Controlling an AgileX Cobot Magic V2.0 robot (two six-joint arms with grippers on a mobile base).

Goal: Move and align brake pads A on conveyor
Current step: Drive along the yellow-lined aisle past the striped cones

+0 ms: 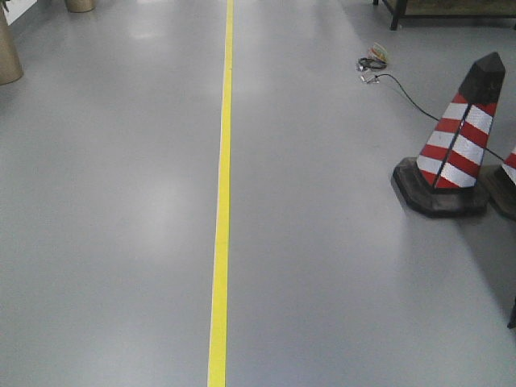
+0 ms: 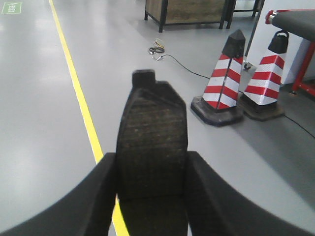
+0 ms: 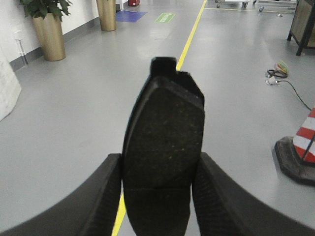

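In the left wrist view, a dark grey brake pad (image 2: 152, 118) stands on end, its tab pointing away from me. My left gripper (image 2: 151, 164) is shut on its lower half. The right wrist view shows a second brake pad (image 3: 165, 123) with a thin groove near its lower end, and my right gripper (image 3: 160, 164) is shut on it. Both pads hang above the grey floor. One end of the conveyor (image 2: 298, 18), a dark belt on a red frame, shows at the top right of the left wrist view. Neither gripper shows in the front view.
A yellow floor line (image 1: 222, 193) runs straight ahead. Two red-and-white cones (image 2: 224, 81) (image 2: 263, 81) stand to the right, in front of the conveyor, with a black cable (image 1: 407, 93) on the floor. A wooden cabinet (image 2: 189, 11) stands further back. Gold planters (image 3: 49, 34) line the left wall.
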